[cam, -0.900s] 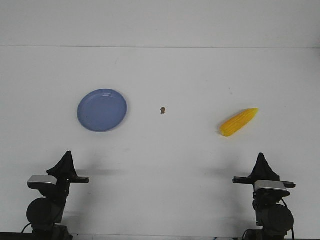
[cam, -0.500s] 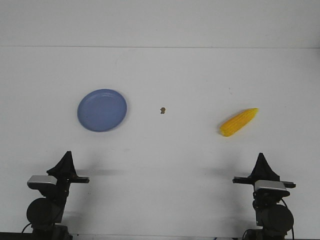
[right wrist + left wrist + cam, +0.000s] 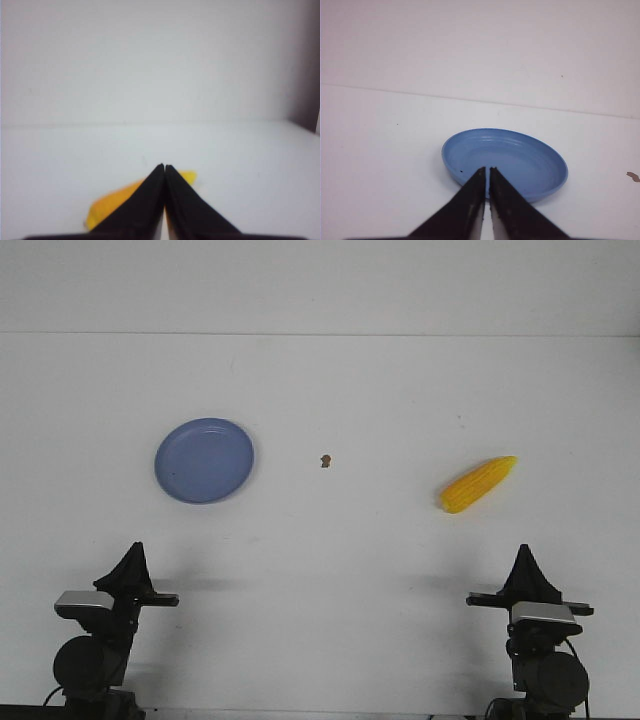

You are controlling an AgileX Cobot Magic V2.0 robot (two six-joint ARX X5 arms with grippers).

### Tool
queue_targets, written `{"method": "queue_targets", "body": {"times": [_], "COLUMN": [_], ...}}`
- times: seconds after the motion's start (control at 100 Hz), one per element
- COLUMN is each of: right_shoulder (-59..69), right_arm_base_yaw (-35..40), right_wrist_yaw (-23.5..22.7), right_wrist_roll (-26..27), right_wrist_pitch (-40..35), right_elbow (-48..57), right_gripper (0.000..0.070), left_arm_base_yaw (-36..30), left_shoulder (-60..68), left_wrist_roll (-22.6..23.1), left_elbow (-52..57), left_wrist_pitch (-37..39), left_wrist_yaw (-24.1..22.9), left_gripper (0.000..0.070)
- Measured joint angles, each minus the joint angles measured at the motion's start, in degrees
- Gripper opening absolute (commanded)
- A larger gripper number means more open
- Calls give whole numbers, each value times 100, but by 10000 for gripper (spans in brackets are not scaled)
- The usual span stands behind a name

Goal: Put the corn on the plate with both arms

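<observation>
**Ana:** Nothing much has shifted since the earlier frames. Only the right arm's base looks nudged a hair, and corn and plate lie exactly where they were.

**Ben:** Run it biggest to smallest.

**Ana:** White counter (image 3: pixel 330 540) first, carrying everything. Then the two arms, parked at the near edge. The left hand (image 3: pixel 133 552) points at the plate (image 3: pixel 204 460), the right hand (image 3: pixel 522 556) at the corn (image 3: pixel 478 484). My guess is each arm covers its own side.

**Ben:** Fingers?

**Ana:** Pinched to a sliver on both. In the left wrist view the left hand (image 3: pixel 487 171) shows just a thin slit between the tips, gripping nothing. The right hand (image 3: pixel 164 166) looks the same, tips together and empty.

**Ben:** And the corn?

**Ana:** Flat on the counter on the right, slanted, pointed end away from the robot, well apart from the plate over on the left. In the right wrist view the corn (image 3: pixel 112 202) sits just beyond the fingertips, untouched.

**Ben:** Anything smaller?

**Ana:** One little brown speck (image 3: pixel 325 460) between plate and corn. I'd say the pickup hasn't begun, and the right hand must spread before it can straddle that cob.
</observation>
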Motion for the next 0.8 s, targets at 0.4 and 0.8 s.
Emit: {"method": "queue_targets", "body": {"times": [0.4,0.8], "right_shoulder": [358,2570], "right_arm_base_yaw": [0,0], "right_wrist_yaw": [0,0], "right_wrist_roll": [225,234], "right_wrist_pitch": [-1766,-4144], "right_elbow": [1661,4076], "right_gripper": [1,1], "left_arm_base_yaw": [0,0], "left_shoulder": [1300,4100], "left_wrist_roll": [-249,-229], "left_elbow": [2286,5215], "left_wrist_pitch": [-1412,-4037], "left_wrist_yaw": [0,0], "left_gripper": [12,12]}}
